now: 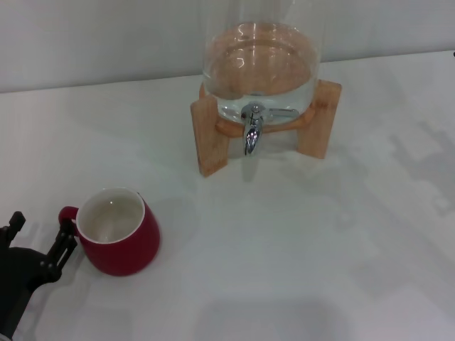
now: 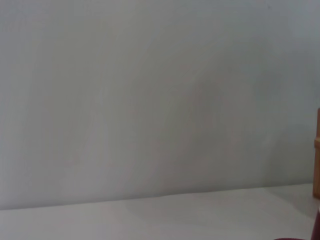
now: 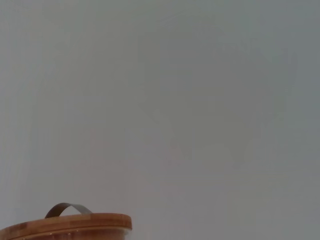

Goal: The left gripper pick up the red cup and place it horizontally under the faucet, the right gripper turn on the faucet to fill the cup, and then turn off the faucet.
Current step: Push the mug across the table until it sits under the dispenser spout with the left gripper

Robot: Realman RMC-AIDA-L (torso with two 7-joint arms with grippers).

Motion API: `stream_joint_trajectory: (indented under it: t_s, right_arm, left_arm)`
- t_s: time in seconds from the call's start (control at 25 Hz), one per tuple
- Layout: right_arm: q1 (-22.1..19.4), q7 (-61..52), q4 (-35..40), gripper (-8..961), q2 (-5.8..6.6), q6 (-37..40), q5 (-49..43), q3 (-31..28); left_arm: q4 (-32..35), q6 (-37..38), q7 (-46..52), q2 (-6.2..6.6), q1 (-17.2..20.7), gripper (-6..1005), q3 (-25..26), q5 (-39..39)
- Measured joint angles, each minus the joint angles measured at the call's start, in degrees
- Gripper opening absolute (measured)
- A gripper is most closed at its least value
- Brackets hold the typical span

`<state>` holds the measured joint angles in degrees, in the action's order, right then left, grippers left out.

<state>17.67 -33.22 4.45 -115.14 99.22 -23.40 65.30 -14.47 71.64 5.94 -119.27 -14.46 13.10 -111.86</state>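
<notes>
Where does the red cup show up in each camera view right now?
Head view: the red cup stands lower left on the table, its handle at the left tool.
Left wrist view: only a dark-red sliver at the bottom right corner.
Right wrist view: not in it.
Shared landmark: the wooden stand, seen in the head and left wrist views.

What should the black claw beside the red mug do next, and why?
Probably close on the small red loop handle. The left claw sits at the handle side of the rounded dark-red mug with the white inside, its fingers around the handle but apparently not yet clamped. The mug stands upright on the white table, far from the chrome faucet. The right claw is out of sight.
</notes>
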Motion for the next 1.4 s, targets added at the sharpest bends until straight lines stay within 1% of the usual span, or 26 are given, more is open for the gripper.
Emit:
stream_joint_trajectory:
  t_s: [0.44, 1.12, 1.2, 1.4]
  right_arm:
    - [0.06, 0.02, 0.04, 755, 0.00, 0.00, 0.03, -0.19]
    - [0.18, 0.14, 0.03, 755, 0.00, 0.00, 0.02, -0.35]
    - [0.18, 0.16, 0.03, 755, 0.00, 0.00, 0.02, -0.30]
    - [0.17, 0.12, 0.07, 755, 0.00, 0.00, 0.02, -0.26]
  left_arm:
    - [-0.03, -1.25, 0.04, 0.00, -0.99, 800, -0.21, -0.01]
    - [-0.08, -1.25, 0.05, 0.00, -1.30, 800, -0.01, -0.07]
    - [-0.07, -1.25, 0.04, 0.00, -1.29, 626, 0.00, -0.09]
    - [-0.06, -1.25, 0.05, -0.01, -1.43, 386, -0.13, -0.09]
